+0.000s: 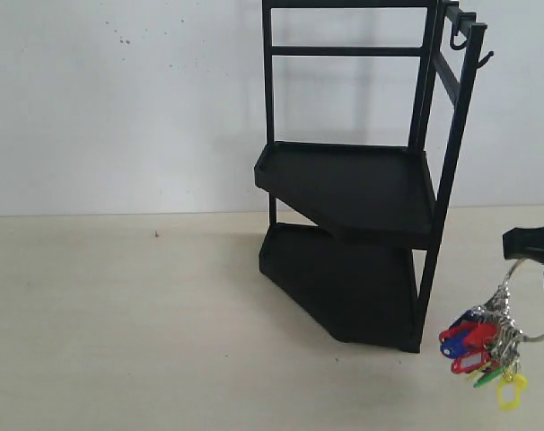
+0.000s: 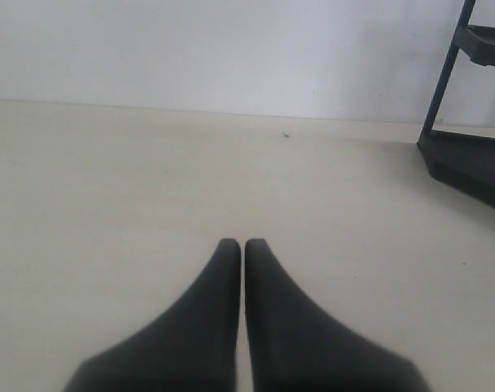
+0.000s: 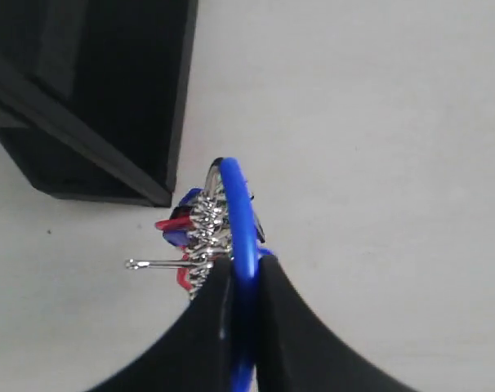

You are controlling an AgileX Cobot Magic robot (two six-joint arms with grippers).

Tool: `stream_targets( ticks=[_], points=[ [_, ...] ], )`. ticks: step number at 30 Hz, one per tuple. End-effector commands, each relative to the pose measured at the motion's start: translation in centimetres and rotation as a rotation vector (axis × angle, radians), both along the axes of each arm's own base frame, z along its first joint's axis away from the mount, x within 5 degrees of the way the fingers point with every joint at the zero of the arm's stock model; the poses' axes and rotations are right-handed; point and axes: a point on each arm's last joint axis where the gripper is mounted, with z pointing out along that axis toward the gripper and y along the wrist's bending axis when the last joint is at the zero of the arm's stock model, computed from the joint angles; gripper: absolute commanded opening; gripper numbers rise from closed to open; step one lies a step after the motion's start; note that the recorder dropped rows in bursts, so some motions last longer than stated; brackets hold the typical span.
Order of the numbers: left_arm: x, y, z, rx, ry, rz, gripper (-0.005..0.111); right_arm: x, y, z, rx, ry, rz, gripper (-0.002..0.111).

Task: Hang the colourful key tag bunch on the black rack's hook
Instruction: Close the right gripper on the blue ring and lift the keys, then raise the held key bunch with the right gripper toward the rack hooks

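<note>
Nearest, over the near right corner of the table point(image 1: 119, 314), the right pincer point(image 3: 241, 273) is closed on the large ring point(image 3: 239, 196) of the colourful key tag bunch point(image 1: 483, 346). In the right wrist view the blue-sleeved part of the ring runs straight up between the two black fingers point(image 3: 215, 327), which pinch it from both sides. The cluster of silver rings with red and blue tags sits just beyond the fingertips. In the exterior view the right pincer enters from the right edge, and the bunch hangs below it and slightly to its left. The red tags point(image 1: 469, 346) and the blue tags are uppermost, a green one is under them, and a yellow tag point(image 1: 512, 391) is lowest. Whether that tag touches the table cannot be told.

The left pincer point(image 2: 241, 245) shows only in its own wrist view. Its fingers are pressed together with nothing between them, over bare table.

Farther back, towards the far edge and right of the middle, stands the black rack point(image 1: 353, 189). Its front corner upright comes down just left of the bunch, close but apart from it. High on that upright, well above the bunch and the right pincer, the hook point(image 1: 486, 58) sticks out to the right and is bare. A curled hook point(image 1: 458, 40) hangs from the top side rail beside it. Behind the rack, the far edge of the table meets a white wall.
</note>
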Motion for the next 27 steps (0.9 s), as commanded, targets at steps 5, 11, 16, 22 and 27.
stream_targets(
  ticks=[5, 11, 16, 22, 27],
  points=[
    [0.0, 0.0, 0.0, 0.008, -0.007, 0.000, 0.004, -2.4, -0.8, 5.4, -0.067, -0.098, -0.018, 0.000],
    [0.0, 0.0, 0.0, 0.008, -0.007, 0.000, 0.004, -2.5, 1.0, 5.5, -0.040, -0.105, 0.120, 0.000],
    [0.0, 0.0, 0.0, 0.008, -0.007, 0.000, 0.004, -2.8, 2.2, 5.4, -0.123, -0.087, 0.309, 0.000],
    [0.0, 0.0, 0.0, 0.008, -0.007, 0.000, 0.004, -2.8, 2.0, 5.4, -0.179, -0.082, 0.273, 0.000],
    [0.0, 0.0, 0.0, 0.008, -0.007, 0.000, 0.004, -2.8, 1.8, 5.4, -0.193, -0.083, 0.274, 0.000]
  ],
)
